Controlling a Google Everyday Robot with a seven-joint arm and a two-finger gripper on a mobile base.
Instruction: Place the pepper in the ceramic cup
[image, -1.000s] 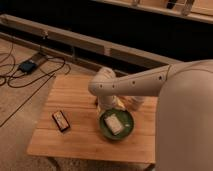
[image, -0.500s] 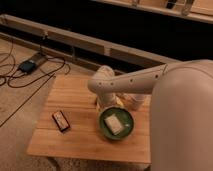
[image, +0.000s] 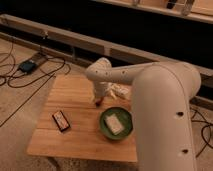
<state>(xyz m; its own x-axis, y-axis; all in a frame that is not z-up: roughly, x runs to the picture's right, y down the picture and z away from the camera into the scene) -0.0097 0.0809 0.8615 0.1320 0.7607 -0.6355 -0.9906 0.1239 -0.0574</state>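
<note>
My gripper (image: 98, 99) hangs from the white arm over the middle of the wooden table (image: 60, 95), pointing down, just left of the green bowl. A small dark red thing, the pepper (image: 97, 104), shows right at the gripper's tip. It is not held but lying on the wood. The ceramic cup does not show; the arm covers the table's back right part.
A wide green bowl (image: 127, 131) with a pale block (image: 114, 123) in it sits at the front right. A black flat device (image: 61, 120) lies at the front left. A white tube-like bottle (image: 119, 91) lies behind the gripper. Cables and a dark box (image: 27, 65) lie on the floor to the left.
The gripper has shifted slightly left and lower over the table's middle. The bowl, block and black device have not moved.
</note>
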